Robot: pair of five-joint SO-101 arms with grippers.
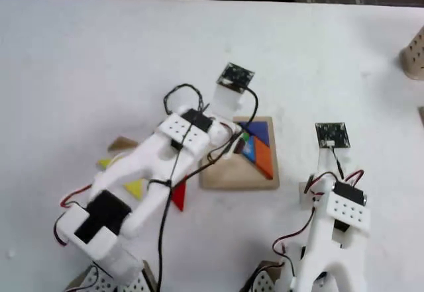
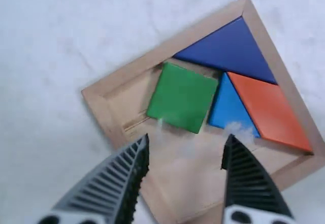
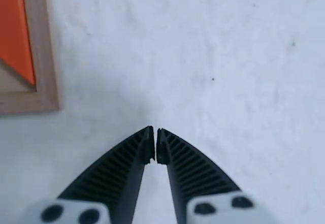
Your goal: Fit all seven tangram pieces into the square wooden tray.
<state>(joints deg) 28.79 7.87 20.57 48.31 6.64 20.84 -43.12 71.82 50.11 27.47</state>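
Note:
The square wooden tray (image 2: 109, 96) holds a dark blue triangle (image 2: 228, 49), an orange piece (image 2: 269, 109), a light blue triangle (image 2: 227, 107) and a green square (image 2: 183, 97). The green square lies slightly askew beside the light blue triangle. My left gripper (image 2: 187, 142) hangs open just above the tray's bare part, holding nothing. In the high view the left arm (image 1: 179, 140) covers the tray's (image 1: 238, 176) left side. A red triangle (image 1: 178, 196), a yellow piece (image 1: 133, 187) and a tan piece (image 1: 121, 144) lie left of the tray. My right gripper (image 3: 155, 145) is shut over bare table beside the tray's corner (image 3: 43, 82).
The right arm (image 1: 341, 206) stands to the right of the tray. A perforated wooden object (image 1: 414, 53) sits at the far right edge. White table spreads behind the tray and to both sides.

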